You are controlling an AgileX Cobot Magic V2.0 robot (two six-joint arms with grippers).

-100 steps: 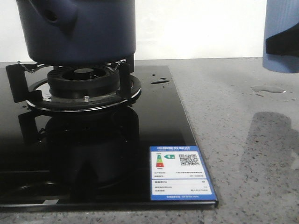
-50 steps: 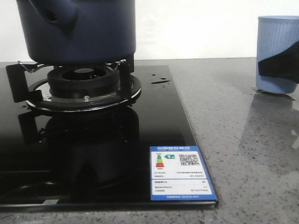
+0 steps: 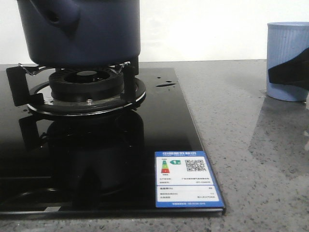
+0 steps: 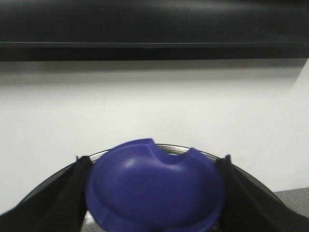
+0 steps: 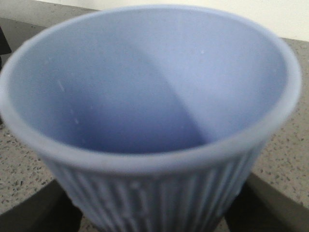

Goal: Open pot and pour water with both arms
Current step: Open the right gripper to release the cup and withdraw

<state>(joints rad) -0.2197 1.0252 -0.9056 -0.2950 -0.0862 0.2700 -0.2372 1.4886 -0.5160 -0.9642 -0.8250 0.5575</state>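
Nearest the front camera, a blue energy label is seen on the front corner of a black glass hob, which lies on the speckled grey desk. Behind the label, a round burner with black pan supports is located on the hob. The pot is seated on these supports, upright, with its short tubular stub turned toward the camera. A few drops of water are seen on the glass just beside the burner.

Further back, at the right side, a ribbed pale blue cup stands upright on the desk, well apart from the pot. The right claw is closed around this cup; its dark fingers are pressed to the ribbed wall on either side. No water can be made out inside the cup.

In the left wrist view, the left claw is clamped on a round blue lid knob, with a metal rim showing behind it. The lid is therefore judged to be held clear of the pot, though the pot's top is cut off in the front view.

The step in hand is judged to be the setting-down of the cup after pouring. The next move calls for release of the cup, then replacement of the lid squarely on the pot.
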